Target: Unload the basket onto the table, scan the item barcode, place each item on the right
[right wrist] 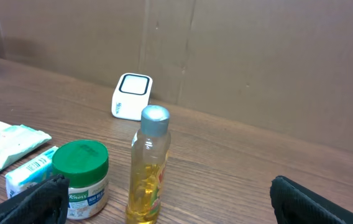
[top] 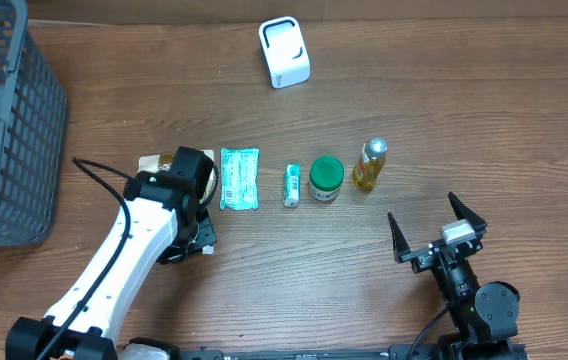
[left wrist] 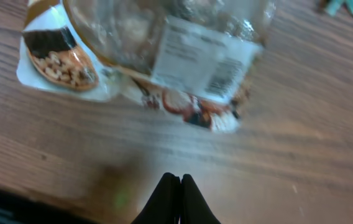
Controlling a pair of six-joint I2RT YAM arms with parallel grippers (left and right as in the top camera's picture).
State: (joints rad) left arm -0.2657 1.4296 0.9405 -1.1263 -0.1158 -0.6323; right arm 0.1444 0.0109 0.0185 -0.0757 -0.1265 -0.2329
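A clear snack bag (left wrist: 145,56) with a white barcode label (left wrist: 204,59) lies on the wood table, just ahead of my left gripper (left wrist: 178,186), whose fingers are shut on nothing. From overhead the left gripper (top: 192,165) covers most of that bag (top: 150,162). The white scanner (top: 284,52) stands at the back of the table and also shows in the right wrist view (right wrist: 132,96). At the front right my right gripper (top: 436,225) stands wide open and empty. Ahead of its fingers (right wrist: 36,202), to the left, stands an oil bottle (right wrist: 150,168).
Right of the bag lie a teal packet (top: 239,178), a small box (top: 291,185), a green-lidded jar (top: 326,179) and the oil bottle (top: 370,165), all in a row. A grey mesh basket (top: 4,130) stands at the far left.
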